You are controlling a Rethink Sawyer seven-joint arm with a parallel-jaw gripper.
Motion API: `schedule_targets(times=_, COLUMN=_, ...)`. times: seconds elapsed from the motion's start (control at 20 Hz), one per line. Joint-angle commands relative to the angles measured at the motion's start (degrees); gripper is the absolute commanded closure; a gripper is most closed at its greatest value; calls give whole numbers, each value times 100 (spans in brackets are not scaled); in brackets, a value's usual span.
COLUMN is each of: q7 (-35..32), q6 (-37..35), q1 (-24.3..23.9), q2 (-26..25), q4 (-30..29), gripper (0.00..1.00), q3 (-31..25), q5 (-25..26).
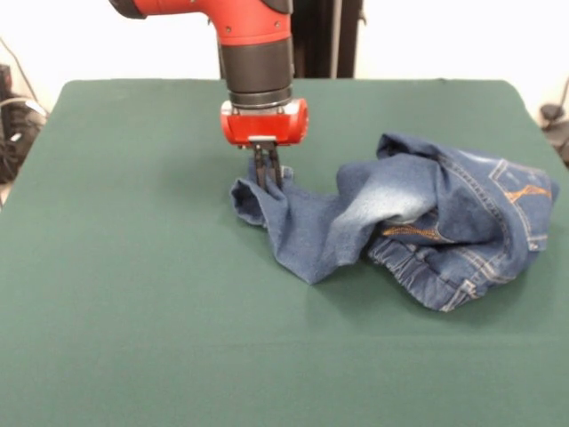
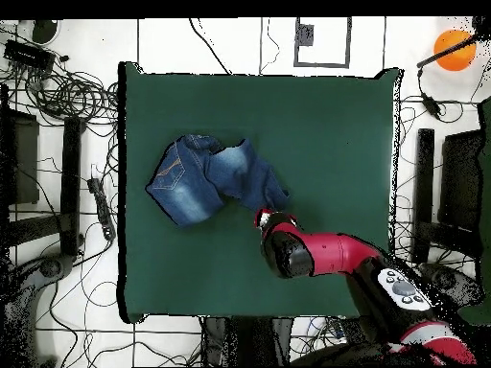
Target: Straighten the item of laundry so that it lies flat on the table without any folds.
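One crumpled pair of faded denim jeans [image 1: 418, 222] bunches on green felt table [image 1: 133, 311], its nine-o'clock hem pinched between gripper [image 1: 267, 175] jaws.

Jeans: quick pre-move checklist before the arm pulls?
1. Gripper on the jeans: ok, fingertips are down in the fabric at the leg end nearest the arm.
2. Fingers closed on cloth: ok, they look pinched together on a fold in the front view.
3. Jeans flat: not ok, bunched in a heap with the leg folded over the waist part.
4. Room to pull: ok, bare table lies open on the side of the gripper away from the heap.
5. Jeans fully on the table: ok, overhead view shows them inside the edges.
6. Cloth caught under the heap: cannot tell.
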State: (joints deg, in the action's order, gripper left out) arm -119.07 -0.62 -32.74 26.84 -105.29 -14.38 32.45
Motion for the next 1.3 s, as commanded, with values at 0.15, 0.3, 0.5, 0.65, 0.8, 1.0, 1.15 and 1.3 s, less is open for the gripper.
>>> schedule_targets(times=0.15, q7=-161, q6=-718, q1=163, q2=-79, q4=311, gripper=100, q3=-200, q5=-155)
schedule_targets(times=0.3, q7=-138, q6=-779, q1=152, q2=-52, q4=300, gripper=100, q3=-214, q5=-167)
schedule_targets(times=0.5, q7=107, q6=-1413, q1=81, q2=222, q4=296, gripper=100, q3=-332, q5=-322)
schedule_targets(times=0.65, q7=348, q6=-1931, q1=-14, q2=414, q4=348, gripper=100, q3=-460, q5=-429)
schedule_targets(times=0.8, q7=446, q6=-2150, q1=-78, q2=477, q4=389, gripper=100, q3=-540, q5=-436)
schedule_targets(times=1.0, q7=593, q6=-2470, q1=-149, q2=546, q4=492, gripper=100, q3=-649, q5=-404)
schedule_targets(times=1.15, q7=783, q6=-2701, q1=-218, q2=594, q4=592, gripper=100, q3=-729, q5=-306)
schedule_targets(times=1.3, q7=1006, q6=-2972, q1=-330, q2=591, q4=686, gripper=100, q3=-858, q5=-249)
